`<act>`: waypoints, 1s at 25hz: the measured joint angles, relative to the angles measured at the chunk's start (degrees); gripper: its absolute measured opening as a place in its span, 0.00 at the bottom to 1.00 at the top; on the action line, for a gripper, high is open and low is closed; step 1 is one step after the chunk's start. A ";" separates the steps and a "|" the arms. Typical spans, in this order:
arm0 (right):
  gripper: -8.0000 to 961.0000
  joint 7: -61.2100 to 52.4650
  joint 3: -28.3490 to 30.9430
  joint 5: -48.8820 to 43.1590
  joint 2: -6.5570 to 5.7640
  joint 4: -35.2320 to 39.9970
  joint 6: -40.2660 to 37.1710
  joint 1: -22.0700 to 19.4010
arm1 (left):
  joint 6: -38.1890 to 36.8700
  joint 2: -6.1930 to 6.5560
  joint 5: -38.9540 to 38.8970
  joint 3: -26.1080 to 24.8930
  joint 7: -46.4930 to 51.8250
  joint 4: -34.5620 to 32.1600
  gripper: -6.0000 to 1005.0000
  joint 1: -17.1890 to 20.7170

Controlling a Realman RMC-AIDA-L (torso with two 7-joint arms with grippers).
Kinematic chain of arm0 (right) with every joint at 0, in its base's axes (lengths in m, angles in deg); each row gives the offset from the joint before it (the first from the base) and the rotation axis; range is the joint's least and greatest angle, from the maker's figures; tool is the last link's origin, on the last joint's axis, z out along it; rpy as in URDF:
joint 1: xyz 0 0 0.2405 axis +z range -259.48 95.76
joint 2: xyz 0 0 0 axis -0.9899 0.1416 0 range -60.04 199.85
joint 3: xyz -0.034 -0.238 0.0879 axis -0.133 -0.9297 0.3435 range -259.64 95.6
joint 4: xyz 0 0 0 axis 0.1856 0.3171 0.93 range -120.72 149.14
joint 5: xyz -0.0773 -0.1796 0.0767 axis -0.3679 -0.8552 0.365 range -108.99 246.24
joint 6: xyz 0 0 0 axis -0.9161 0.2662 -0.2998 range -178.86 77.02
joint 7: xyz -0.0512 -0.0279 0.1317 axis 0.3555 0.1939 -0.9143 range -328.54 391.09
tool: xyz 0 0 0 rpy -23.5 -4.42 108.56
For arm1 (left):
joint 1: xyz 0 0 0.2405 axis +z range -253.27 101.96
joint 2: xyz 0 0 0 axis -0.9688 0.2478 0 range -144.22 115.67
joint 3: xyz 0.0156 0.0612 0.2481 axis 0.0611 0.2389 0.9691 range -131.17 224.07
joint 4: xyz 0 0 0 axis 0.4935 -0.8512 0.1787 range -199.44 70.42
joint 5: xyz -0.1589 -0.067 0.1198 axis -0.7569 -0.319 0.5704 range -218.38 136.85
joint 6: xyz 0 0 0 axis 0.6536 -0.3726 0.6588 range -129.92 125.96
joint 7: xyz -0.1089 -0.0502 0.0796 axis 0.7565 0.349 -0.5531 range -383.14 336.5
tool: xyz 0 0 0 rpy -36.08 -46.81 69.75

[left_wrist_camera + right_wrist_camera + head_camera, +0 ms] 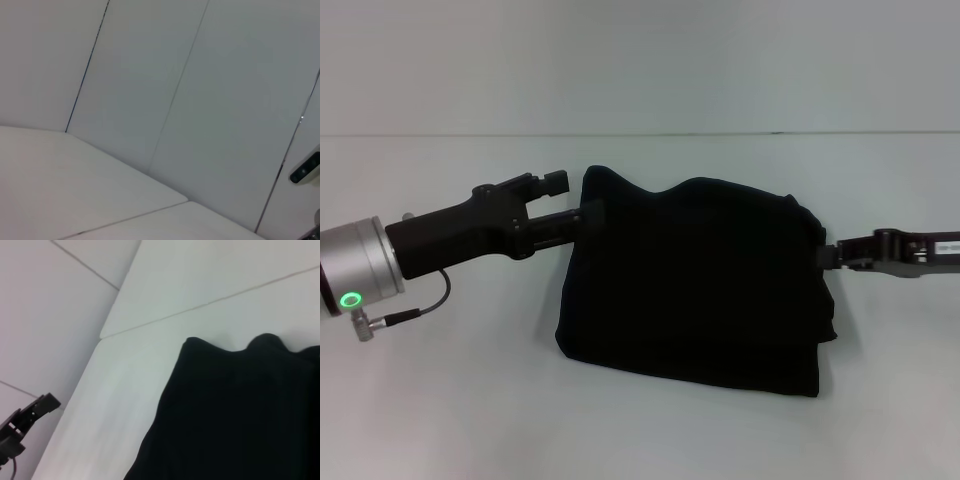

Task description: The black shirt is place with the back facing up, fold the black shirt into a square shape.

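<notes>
While the shirt (695,280) lay on the white tabletop (440,420), it was already folded into a rough block, wider than tall, with a wavy far edge and a fairly straight near edge. No lettering showed on it, just plain black cloth.

My left jaws (588,218) were at the shirt's upper left corner. They were wide open, with the lower finger running into the black fabric there and the upper one clear of it. Left arm came in from the left, silver wrist with a green light ring (352,299) and a thin cable (415,305) hanging under it.

My right jaws (828,256) were at the shirt's right edge, about halfway down that side. Tips touched the fabric or went into it, black on black, so I could not tell how far they were open or whether they had hold of anything. Right arm came in low from the right.

Left wrist view gave only tabletop and pale wall panels (200,100), none of the shirt. Right wrist view had the shirt (235,415) filling the near part, its wavy edge against the tabletop, a seam line in the tabletop (210,302) beyond it, and my left jaws (30,415) off by the tabletop's edge.
</notes>
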 joint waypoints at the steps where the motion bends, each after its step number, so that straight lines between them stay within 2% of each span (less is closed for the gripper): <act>1: 0.23 0.63 -0.14 0.00 0.42 -0.07 0.64 0.31 | 0.06 0.02 0.00 0.00 0.00 0.00 0.86 0.07; 3: 0.14 2.61 -0.62 -0.13 1.65 -0.21 2.08 0.87 | 0.26 0.05 -0.03 0.01 -0.04 0.00 0.86 0.22; 6: 0.10 5.50 -2.31 -0.24 3.42 -0.56 5.36 1.30 | 0.33 0.05 -0.08 0.03 -0.09 0.00 0.86 0.26; 7: 0.09 6.69 -4.30 -0.29 4.60 -0.88 8.57 1.37 | 0.34 0.05 -0.09 0.03 -0.12 0.01 0.86 0.26; 8: 0.08 6.69 -4.30 -0.29 4.60 -0.88 8.57 1.37 | 0.37 0.05 -0.10 0.03 -0.21 0.03 0.86 0.26; 12: 0.03 8.20 -10.19 -0.33 6.45 -2.07 16.11 1.18 | 0.62 0.03 -0.12 0.05 -0.27 0.11 0.86 0.29; 14: 0.01 9.02 -12.87 -0.34 6.89 -2.78 19.36 1.06 | 0.91 0.04 -0.13 0.04 -0.19 0.13 0.86 0.29; 17: 0.01 9.75 -13.30 -0.29 6.93 -2.82 19.95 0.92 | 1.15 0.03 -0.15 0.04 -0.08 0.15 0.86 0.30; 22: 0.01 13.04 -12.15 1.63 6.75 -1.18 18.29 0.36 | 1.26 0.03 -0.15 0.04 -0.02 0.17 0.86 0.28; 25: 0.01 14.80 -10.76 4.83 6.22 0.94 15.90 -0.05 | 1.66 0.03 -0.16 0.01 0.03 0.05 0.86 0.16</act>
